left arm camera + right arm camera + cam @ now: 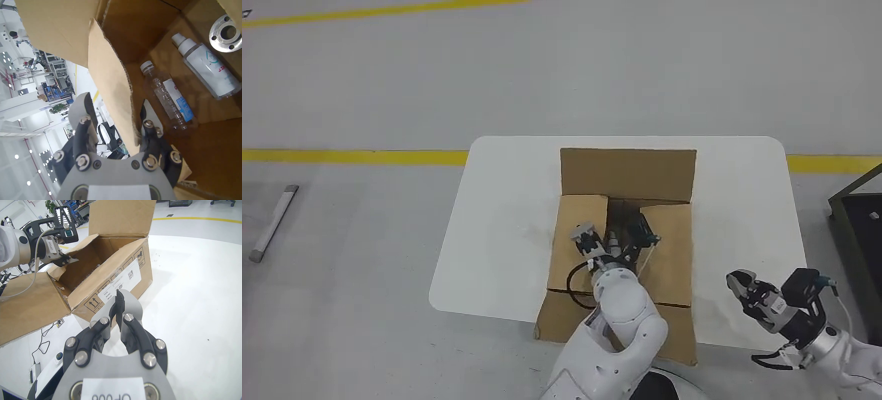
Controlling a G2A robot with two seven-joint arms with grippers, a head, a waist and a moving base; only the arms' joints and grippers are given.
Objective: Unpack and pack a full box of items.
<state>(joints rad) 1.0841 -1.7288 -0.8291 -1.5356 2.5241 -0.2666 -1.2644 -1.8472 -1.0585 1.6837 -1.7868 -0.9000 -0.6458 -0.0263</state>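
An open cardboard box [627, 175] stands mid-table, flaps spread. My left gripper [604, 243] is at its near-left flap [109, 75], open, one finger on each side of the flap's torn edge; from the right wrist view it [70, 260] sits at that edge. Inside the box lie a clear plastic bottle [168, 96], a white spray bottle [206, 70] and a metal flange [225, 36]. My right gripper [749, 290] [117, 306] hovers off the box's right side [117, 275], shut with nothing in it.
The white table [502, 220] has bare surface left and right of the box. A dark cart [862, 225] stands past the table's right end. A grey bar [272, 222] lies on the floor far left.
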